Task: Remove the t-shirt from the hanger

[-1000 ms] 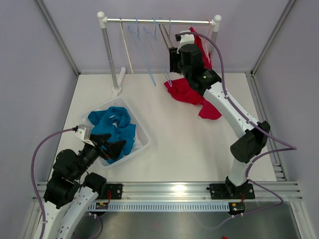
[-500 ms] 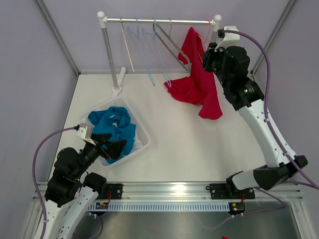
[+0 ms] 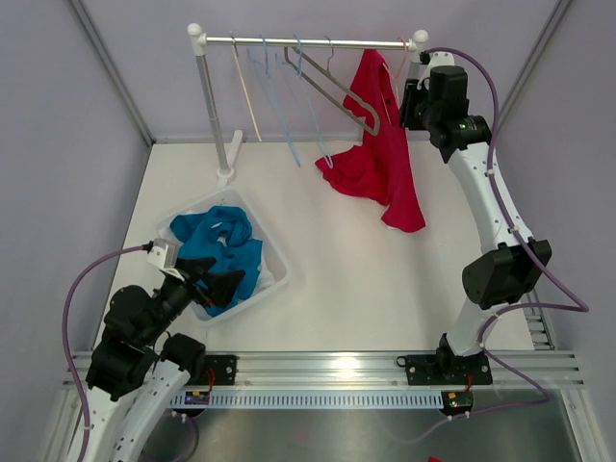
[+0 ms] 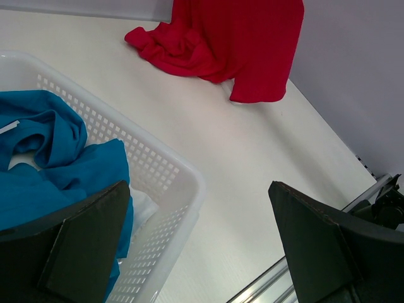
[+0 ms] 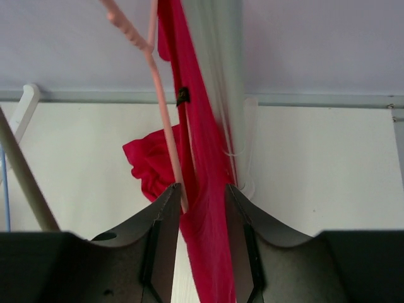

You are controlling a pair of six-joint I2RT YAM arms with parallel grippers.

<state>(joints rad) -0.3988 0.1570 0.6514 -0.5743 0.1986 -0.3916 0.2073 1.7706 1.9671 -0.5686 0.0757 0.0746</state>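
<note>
The red t-shirt [image 3: 385,164] hangs from a pink hanger [image 5: 161,107] at the right end of the rack rod [image 3: 308,41], and its lower part lies bunched on the table. My right gripper [image 3: 411,96] is up beside the rack's right post. In the right wrist view its jaws [image 5: 203,189] stand close together with the red cloth [image 5: 201,126] filling the gap, and the pink hanger arm ends at the left finger. My left gripper [image 3: 226,284] is open and empty over the basket's near corner [image 4: 199,186]. The shirt also shows in the left wrist view [image 4: 240,44].
A white basket [image 3: 279,255] holding a blue garment [image 3: 217,241] sits front left. A grey hanger [image 3: 337,87] and several blue wire hangers [image 3: 284,96] hang on the rod. The rack's right post [image 5: 224,76] is right behind the shirt.
My right arm has swung from the left side of the shirt to the rack's right post. The shirt's top is now in view and the grey hanger has swung. The left arm has not moved.
</note>
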